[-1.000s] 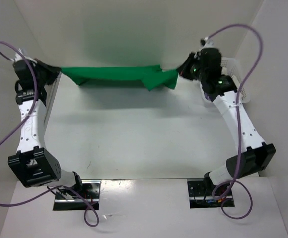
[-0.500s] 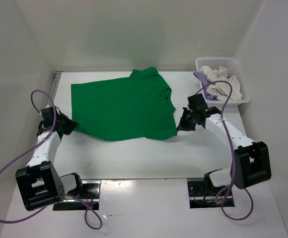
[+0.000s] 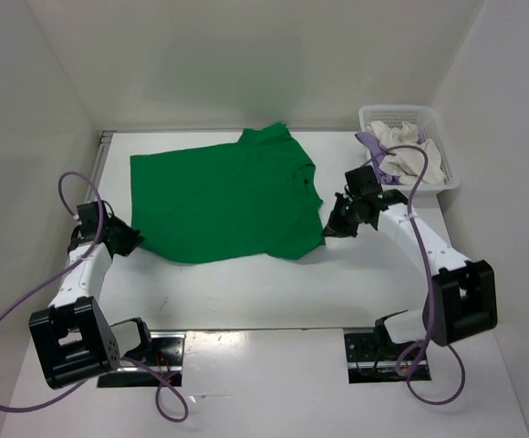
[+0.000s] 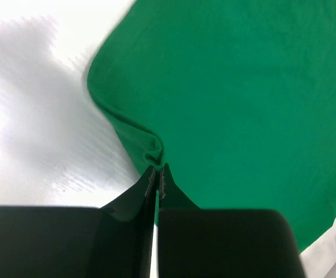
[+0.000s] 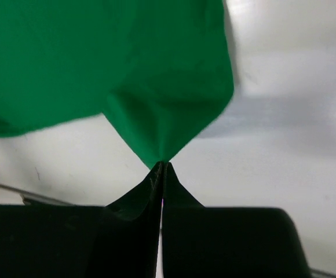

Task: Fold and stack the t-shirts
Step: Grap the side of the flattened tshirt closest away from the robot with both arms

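Green shirt [image 3: 223, 201] lies spread flat on table [image 3: 246, 292], collar at the right side. Left gripper [image 3: 132, 239] is pinched tight on its near-left corner, right gripper [image 3: 330, 230] on the near-right corner. White shirt [image 3: 401, 137] and lavender shirt [image 3: 369, 141] sit in basket [image 3: 442, 178], far right. Risk: both grips catch only fingertip cloth, so a hard pull could slip a corner. Uneven lift would skew the fold.

The green t-shirt [image 3: 223, 201] lies spread flat on the bench [image 3: 246, 283], its near corners pinched by the left pincer [image 3: 135, 239] and the right pincer [image 3: 326, 233]. The white t-shirt [image 3: 410, 155] and the lavender t-shirt [image 3: 371, 143] sit crumpled in the basket [image 3: 392, 110] at the far right.
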Tool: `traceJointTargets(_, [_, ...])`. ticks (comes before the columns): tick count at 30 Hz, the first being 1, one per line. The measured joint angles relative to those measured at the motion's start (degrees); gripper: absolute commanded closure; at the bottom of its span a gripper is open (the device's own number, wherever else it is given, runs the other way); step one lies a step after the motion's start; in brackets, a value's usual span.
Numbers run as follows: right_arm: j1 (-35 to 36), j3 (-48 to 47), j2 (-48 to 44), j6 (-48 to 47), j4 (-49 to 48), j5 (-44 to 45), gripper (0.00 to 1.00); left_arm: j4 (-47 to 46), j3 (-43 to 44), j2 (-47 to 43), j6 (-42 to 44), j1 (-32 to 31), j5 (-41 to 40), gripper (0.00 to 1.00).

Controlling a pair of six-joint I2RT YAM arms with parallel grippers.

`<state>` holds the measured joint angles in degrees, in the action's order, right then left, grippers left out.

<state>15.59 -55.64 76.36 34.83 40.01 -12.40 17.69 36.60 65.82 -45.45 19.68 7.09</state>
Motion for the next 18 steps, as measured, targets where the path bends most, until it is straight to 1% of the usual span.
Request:
traceJointTargets(4, [0.0, -8.3, 8.2, -0.9, -2.2, 1.8, 1.00, -1.0, 3.4, 3.4, -0.6, 0.4, -0.2, 1.00])
traceJointTargets(9, [0.0, -18.2, 19.6, -2.5, -5.5, 3.5, 1.00, -2.8, 4.7, 7.0, -2.5, 0.9, -0.2, 1.00])
traceJointTargets(13, [-0.1, -24.4, 25.7, -3.7, -6.1, 4.9, 1.00, -3.0, 7.1, 9.8, -3.0, 0.9, 0.0, 1.00])
traceJointTargets(18, [-0.5, -32.9, 31.0, -4.9, -6.0, 6.1, 1.00, -4.9, 9.8, 13.0, -4.0, 1.0, 0.0, 1.00])
